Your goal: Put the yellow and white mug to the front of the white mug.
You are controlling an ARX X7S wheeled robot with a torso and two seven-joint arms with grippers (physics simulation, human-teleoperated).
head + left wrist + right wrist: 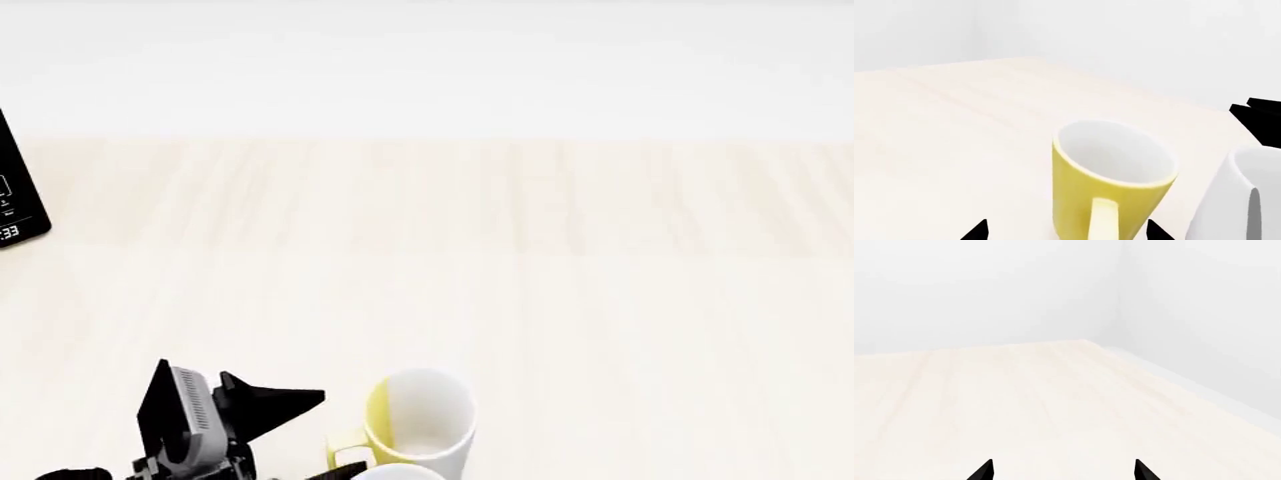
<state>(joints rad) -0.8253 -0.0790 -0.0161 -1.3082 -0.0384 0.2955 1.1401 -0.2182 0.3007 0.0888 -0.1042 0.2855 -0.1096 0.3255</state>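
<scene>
The yellow and white mug (pixel 1111 175) stands upright on the pale wooden table (pixel 534 250), its yellow handle turned toward my left gripper (pixel 1067 231). That gripper is open, its black fingertips (pixel 977 231) wide apart on either side of the mug's lower body and handle. In the head view the mug (pixel 420 420) sits at the bottom edge, with the left gripper (pixel 331 435) just to its left. The white mug (pixel 1244 200) stands close beside it; only its rim (pixel 394 472) shows in the head view. My right gripper (pixel 1063 471) is open over bare table, holding nothing.
A black device (pixel 16 190) sits at the table's far left edge. A black shape (pixel 1259 119) shows beyond the white mug. White walls (pixel 1054 290) bound the table at the back and at one side.
</scene>
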